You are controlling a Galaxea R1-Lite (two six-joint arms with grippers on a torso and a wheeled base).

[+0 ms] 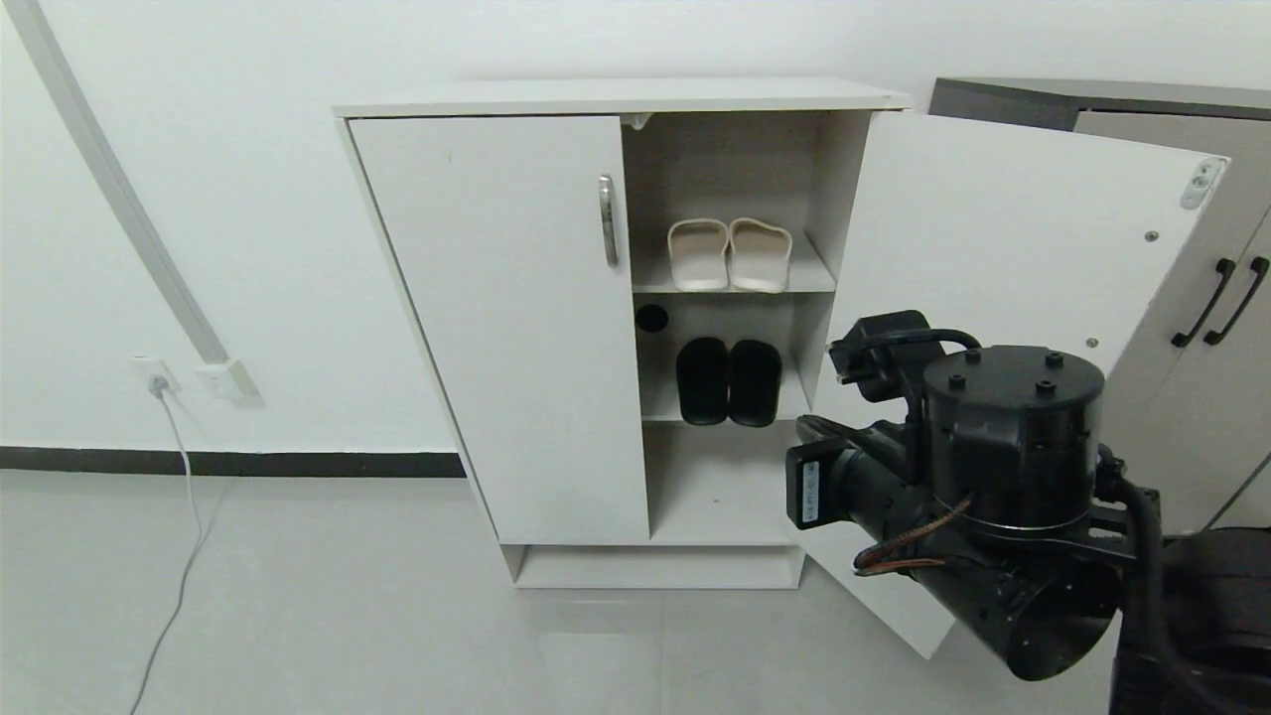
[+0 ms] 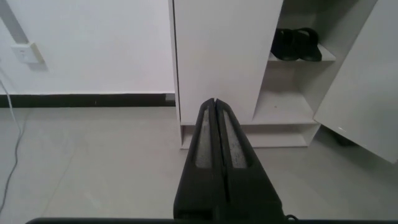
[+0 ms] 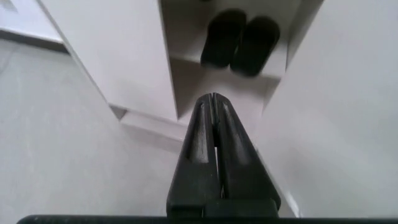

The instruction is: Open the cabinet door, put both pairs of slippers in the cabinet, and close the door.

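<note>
The white cabinet [image 1: 616, 97] has its left door [image 1: 506, 328] closed and its right door [image 1: 993, 248] swung wide open. A white pair of slippers [image 1: 730, 253] sits on the upper shelf. A black pair of slippers [image 1: 728, 382] sits on the shelf below, also seen as the black pair [image 2: 298, 45] and the black pair [image 3: 242, 43]. My right arm [image 1: 993, 467] hangs in front of the open door. My right gripper [image 3: 213, 96] is shut and empty, low before the cabinet's open side, beside the open door [image 3: 348, 93]. My left gripper [image 2: 214, 101] is shut and empty, well back from the cabinet above the floor.
A grey cabinet with black handles [image 1: 1221, 298] stands right behind the open door. A wall socket with a hanging cable [image 1: 159, 382] is at the left. The closed door carries a metal handle [image 1: 608, 220]. Bare tiled floor [image 1: 348, 616] lies in front of the cabinet.
</note>
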